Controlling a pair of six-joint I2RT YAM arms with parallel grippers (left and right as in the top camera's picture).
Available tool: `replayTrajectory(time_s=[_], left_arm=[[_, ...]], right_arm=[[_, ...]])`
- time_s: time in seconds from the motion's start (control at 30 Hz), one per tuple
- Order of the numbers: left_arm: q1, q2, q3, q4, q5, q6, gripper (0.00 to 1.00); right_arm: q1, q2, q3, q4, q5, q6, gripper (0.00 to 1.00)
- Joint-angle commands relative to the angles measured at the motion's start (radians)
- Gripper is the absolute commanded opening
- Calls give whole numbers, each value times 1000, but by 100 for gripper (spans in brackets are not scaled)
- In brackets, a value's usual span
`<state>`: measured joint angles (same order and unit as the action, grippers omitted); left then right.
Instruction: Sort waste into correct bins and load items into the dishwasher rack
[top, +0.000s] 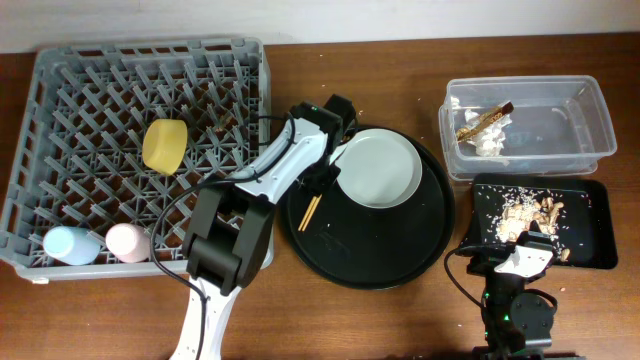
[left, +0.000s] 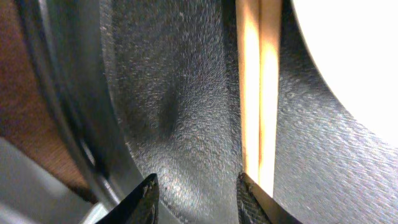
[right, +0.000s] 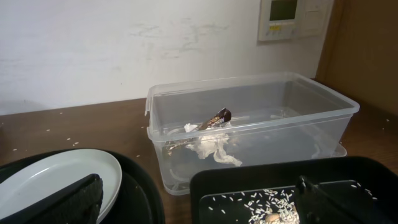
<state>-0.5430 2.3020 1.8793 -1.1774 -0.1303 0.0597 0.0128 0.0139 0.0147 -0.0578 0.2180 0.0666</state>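
The pair of brown chopsticks (top: 310, 210) lies on the round black tray (top: 400, 265), left of the pale grey plate (top: 375, 170). My left gripper (top: 318, 180) is low over the tray and open. In the left wrist view (left: 196, 193) its right finger sits at the chopsticks (left: 258, 87), and only bare tray is between the jaws. The yellow bowl (top: 163, 145), blue cup (top: 70, 244) and pink cup (top: 127, 242) are in the grey rack (top: 30, 130). My right gripper (right: 199, 205) is open and empty near the black bin (top: 598, 225).
The clear tub (top: 590, 115) holds white tissue (right: 208, 144) and the brown-gold wrapper (right: 217, 118). The shallow black bin (right: 280, 180) holds crumbly scraps (top: 530, 208) and rice grains. Loose grains dot the wooden table. A wall stands behind the tub.
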Motion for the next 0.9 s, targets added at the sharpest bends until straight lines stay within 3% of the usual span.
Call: replayTrajectory(time_s=[0.0,0.37,0.6,0.87], left_arm=[[3,-32,61,-13,69,-10,44],[6,-26,-95,144,82,-6,48],[5,-40,117,-66,90,-21,52],[10,-30,-1,64,56,-10,53]], right_arm=[[-5,-8,-9,-2,-2,-7,98],[-5,-8,-9,-2,-2,-7,98],[-5,-8,-9,-2,-2,-7,98],[-5,-8,-9,-2,-2,-7,98]])
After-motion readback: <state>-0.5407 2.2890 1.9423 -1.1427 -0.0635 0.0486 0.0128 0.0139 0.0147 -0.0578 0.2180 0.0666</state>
